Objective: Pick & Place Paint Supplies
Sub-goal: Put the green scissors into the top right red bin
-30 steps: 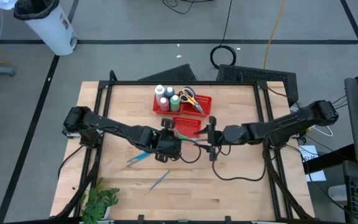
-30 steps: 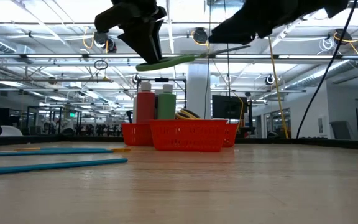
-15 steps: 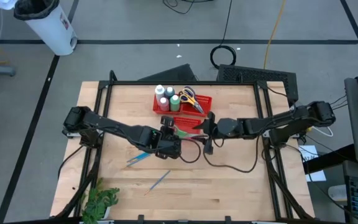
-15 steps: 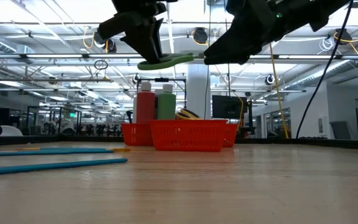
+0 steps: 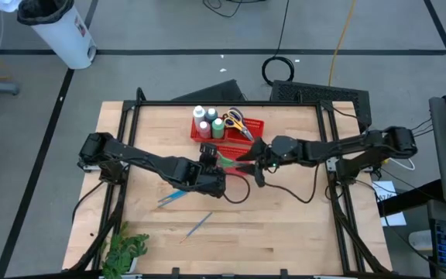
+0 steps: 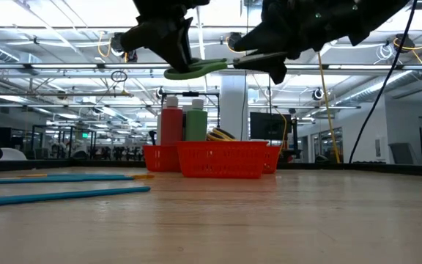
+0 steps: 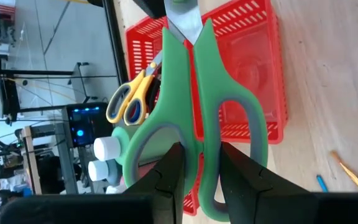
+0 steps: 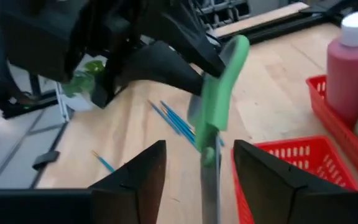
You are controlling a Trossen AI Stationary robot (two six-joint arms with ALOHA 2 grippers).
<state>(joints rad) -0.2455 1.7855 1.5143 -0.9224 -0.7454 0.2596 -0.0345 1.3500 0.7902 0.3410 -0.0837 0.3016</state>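
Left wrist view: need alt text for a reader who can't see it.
The left gripper is shut on the green-handled scissors, its dark fingers pinching the handles with the blades pointing away. Beyond sits an empty red mesh basket on the wooden table; a second basket behind it holds yellow-handled scissors and white-capped bottles.

Green-handled scissors (image 7: 194,118), blades closed, held level in the air above the front basket, handles at 9 o'clock. 3 white-capped bottles (image 5: 206,122) stand upright in the rear basket beside yellow-handled scissors (image 5: 236,120). Blue brushes (image 5: 172,197) lie flat on the table at 7 o'clock.
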